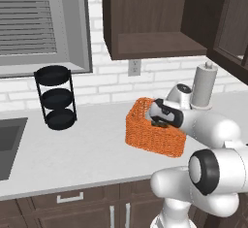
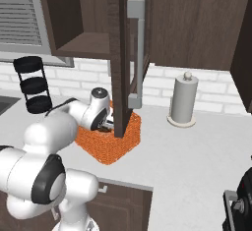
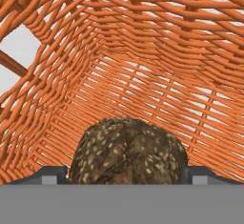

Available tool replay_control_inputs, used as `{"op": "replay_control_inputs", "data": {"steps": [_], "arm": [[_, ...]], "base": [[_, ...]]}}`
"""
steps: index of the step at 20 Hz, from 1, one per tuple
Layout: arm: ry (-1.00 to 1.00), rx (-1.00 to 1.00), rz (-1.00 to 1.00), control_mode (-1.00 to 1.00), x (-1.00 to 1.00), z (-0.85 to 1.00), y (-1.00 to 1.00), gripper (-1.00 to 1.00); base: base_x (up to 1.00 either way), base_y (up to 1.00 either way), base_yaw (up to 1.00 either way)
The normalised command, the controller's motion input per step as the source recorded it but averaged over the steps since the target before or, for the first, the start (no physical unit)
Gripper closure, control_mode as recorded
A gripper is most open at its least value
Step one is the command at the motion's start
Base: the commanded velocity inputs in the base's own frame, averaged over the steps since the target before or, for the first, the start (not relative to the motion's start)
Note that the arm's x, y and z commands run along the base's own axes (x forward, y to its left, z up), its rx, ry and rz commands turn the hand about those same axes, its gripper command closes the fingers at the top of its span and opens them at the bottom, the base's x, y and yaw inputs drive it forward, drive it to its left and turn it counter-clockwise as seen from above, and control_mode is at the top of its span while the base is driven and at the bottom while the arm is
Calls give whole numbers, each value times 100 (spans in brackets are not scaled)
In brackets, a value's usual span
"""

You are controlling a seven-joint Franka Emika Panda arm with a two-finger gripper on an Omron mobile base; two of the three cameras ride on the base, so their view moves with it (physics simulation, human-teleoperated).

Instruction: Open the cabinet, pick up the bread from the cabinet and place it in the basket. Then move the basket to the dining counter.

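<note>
Holding the bread [image 3: 127, 151] between both fingertips, gripper [image 1: 160, 123] closed on it, down inside the orange basket [image 1: 145, 136]. Basket sits on the white worktop [image 1: 72, 154] under the cabinet [image 2: 123, 38], door swung open.

Basket [image 1: 147, 135] sits on worktop [image 1: 72, 149], below open cabinet [image 1: 150, 23]. Cabinet door [image 2: 129, 53] swung out in front of basket in right base view. Gripper [image 1: 160, 122] inside basket, bread [image 3: 126, 154] between its fingers. Rack [image 1: 55, 98] left of basket by wall; paper towel roll [image 1: 203, 86] right, behind.
</note>
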Motion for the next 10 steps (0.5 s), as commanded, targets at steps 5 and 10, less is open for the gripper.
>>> {"op": "replay_control_inputs", "data": {"steps": [5,10], "arm": [[0,0,0,-100,25,-5,0,100],[0,0,0,-100,25,-3,0,100]], "base": [[0,0,0],[0,0,0]]}}
